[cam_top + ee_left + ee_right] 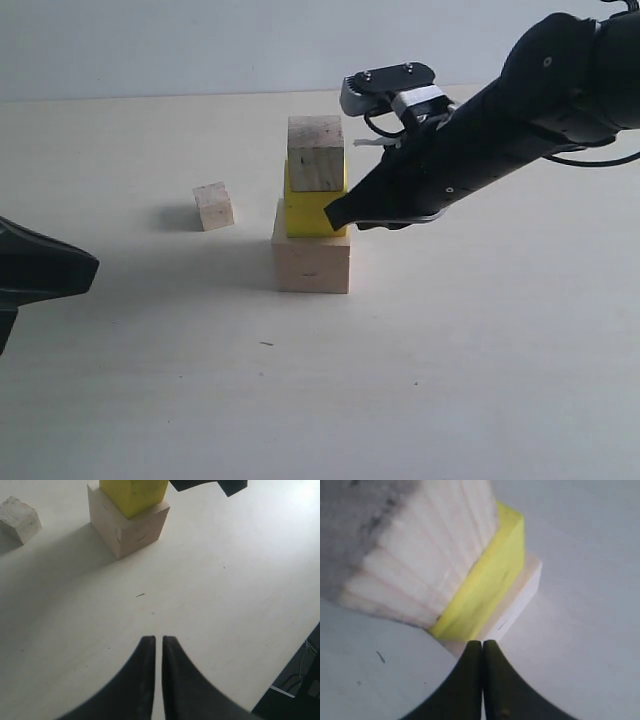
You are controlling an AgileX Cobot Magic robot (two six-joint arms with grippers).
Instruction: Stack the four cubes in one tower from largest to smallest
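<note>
A three-cube tower stands mid-table: a large pale wood cube (312, 264) at the base, the yellow cube (308, 212) on it, and a pale wood cube (316, 153) on top. The other small pale cube (214, 206) sits alone on the table, left of the tower. My right gripper (336, 215) is shut and empty, its tip right beside the yellow cube's right side. In the right wrist view the shut tips (482, 643) hover just off the base cube (522, 597), under the yellow cube (487, 592) and top cube (420, 555). My left gripper (158, 639) is shut and empty, well away from the base cube (130, 527).
The left arm (40, 270) is held well above the table at the left edge of the exterior view. The right arm (520, 110) reaches in from the upper right, over the table behind and right of the tower. The table edge (295, 655) shows in the left wrist view.
</note>
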